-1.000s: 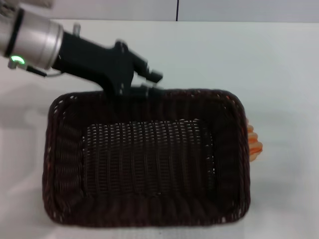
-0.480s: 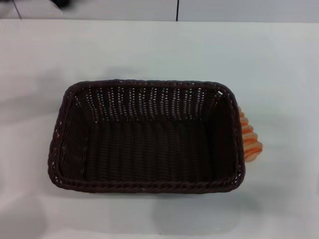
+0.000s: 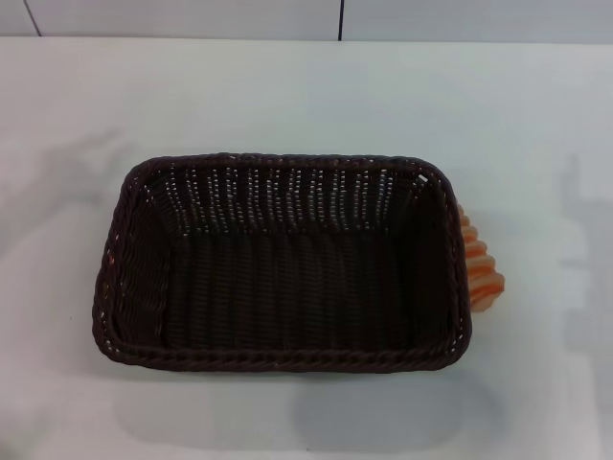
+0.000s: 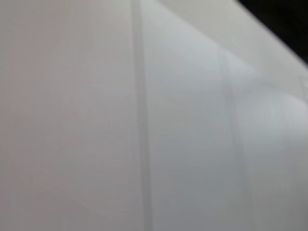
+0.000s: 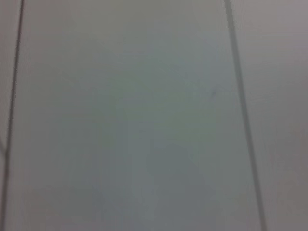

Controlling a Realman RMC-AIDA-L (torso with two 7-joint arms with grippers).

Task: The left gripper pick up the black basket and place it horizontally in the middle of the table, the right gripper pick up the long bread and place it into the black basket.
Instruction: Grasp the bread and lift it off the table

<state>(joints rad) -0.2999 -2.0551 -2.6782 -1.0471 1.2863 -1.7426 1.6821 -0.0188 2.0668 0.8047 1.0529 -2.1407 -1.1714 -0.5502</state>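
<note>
The black basket (image 3: 283, 278) lies flat on the white table (image 3: 287, 96), long side across, near the middle of the head view. It is empty. The long bread (image 3: 481, 272) lies on the table right against the basket's right end; only its orange and cream ridged edge shows past the rim. Neither gripper is in the head view. Both wrist views show only pale panelled surfaces with thin seams, and no fingers.
A pale wall with a dark vertical seam (image 3: 341, 19) runs behind the table's far edge. Faint shadows fall on the table at the left and at the right of the basket.
One second ago my left gripper was at the basket's far rim with the basket tilted. Since then the basket has settled flat and the left arm has left the head view.
</note>
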